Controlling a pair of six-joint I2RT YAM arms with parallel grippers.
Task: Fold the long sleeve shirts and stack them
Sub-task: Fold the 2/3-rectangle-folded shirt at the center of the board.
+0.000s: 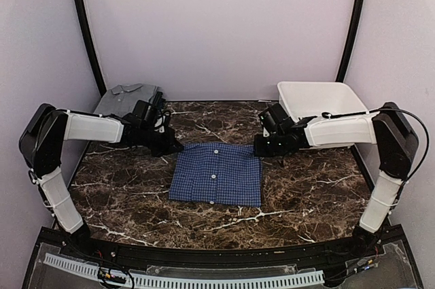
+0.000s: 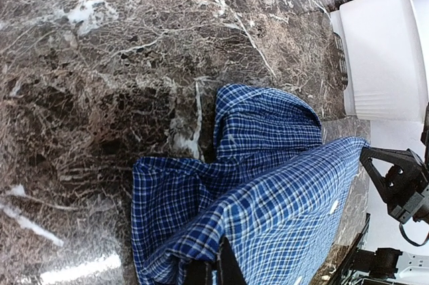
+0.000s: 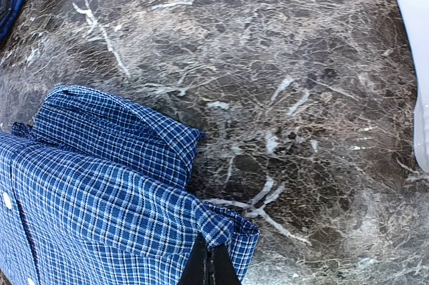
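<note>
The blue checked shirt lay in the middle of the worktop, already down to a compact rectangle with its button strip facing up. The left fingers were pressed together on a fold of cloth at its far left corner. The right fingers pinched the far right corner the same way. Both wrist views showed that edge raised a little off the marble, with another layer of the shirt lying flat beneath and beyond it. The grey shirt sat folded at the back left of the worktop, well apart from the blue one, and the white tub stood at the back right.

The step in hand looked like the last fold of the blue shirt, or a squaring-up of its far edge, with both corners gripped at once. By my reading, the next move called for the two arms to travel evenly so the edge did not skew, then lay the cloth flat and let go. After that the folded blue shirt would have to go onto the grey one to make the stack
</note>
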